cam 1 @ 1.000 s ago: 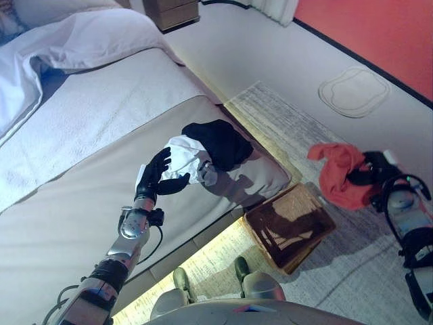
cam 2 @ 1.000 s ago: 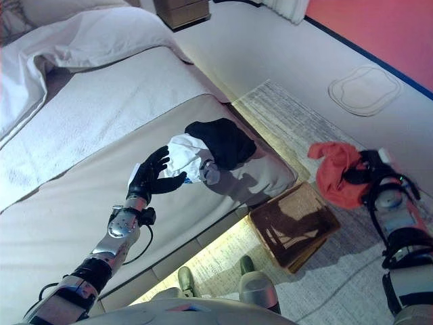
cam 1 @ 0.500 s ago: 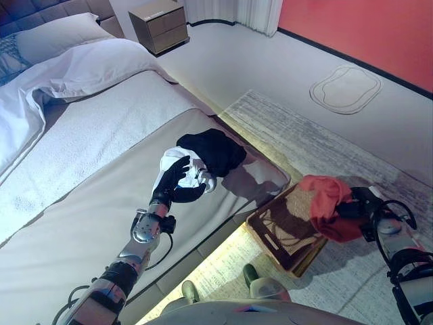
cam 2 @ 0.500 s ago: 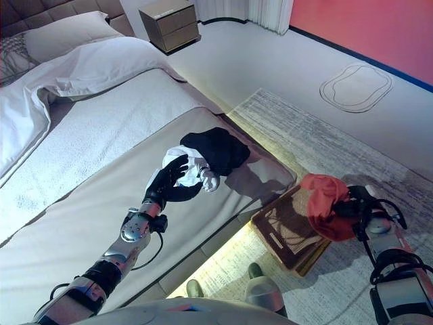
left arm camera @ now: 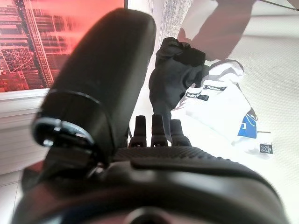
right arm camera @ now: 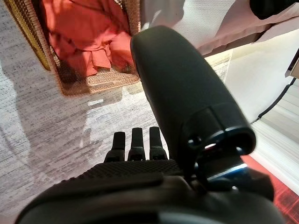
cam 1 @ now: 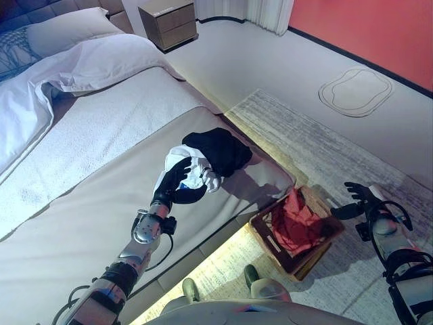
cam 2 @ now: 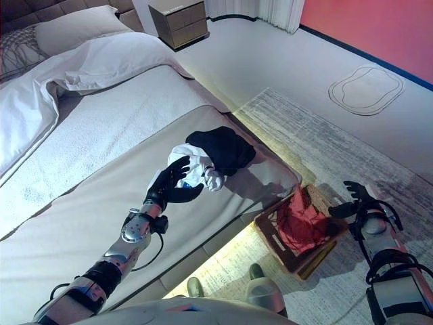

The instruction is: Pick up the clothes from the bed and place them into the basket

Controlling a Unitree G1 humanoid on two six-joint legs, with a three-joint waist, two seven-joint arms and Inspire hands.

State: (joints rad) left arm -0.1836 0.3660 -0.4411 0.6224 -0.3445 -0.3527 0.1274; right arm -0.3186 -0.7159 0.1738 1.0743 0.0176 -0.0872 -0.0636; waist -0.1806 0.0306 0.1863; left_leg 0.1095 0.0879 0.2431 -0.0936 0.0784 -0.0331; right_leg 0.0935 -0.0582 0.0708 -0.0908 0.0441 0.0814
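A black garment [cam 1: 218, 149] and a white garment [cam 1: 197, 170] lie together near the bed's foot corner. They also show in the left wrist view, the black one [left arm camera: 175, 70] beyond the white one [left arm camera: 219, 105]. My left hand [cam 1: 176, 181] is open, its fingers above the white garment's near side. A brown wicker basket [cam 1: 269, 245] stands on the rug by the bed, with a red garment [cam 1: 296, 220] lying in it. My right hand [cam 1: 357, 200] is open and empty, just to the right of the basket. The right wrist view shows the red garment [right arm camera: 88, 32] in the basket [right arm camera: 100, 81].
A white duvet [cam 1: 74, 71] and a pillow [cam 1: 64, 30] lie at the head of the bed. A wooden nightstand [cam 1: 168, 20] stands beyond it. A grey rug [cam 1: 318, 145] covers the floor beside the bed. A red wall [cam 1: 379, 27] runs at the right.
My right hand has opened and the red garment has dropped into the basket. My left hand stays at the white garment. The camera has shifted a little.
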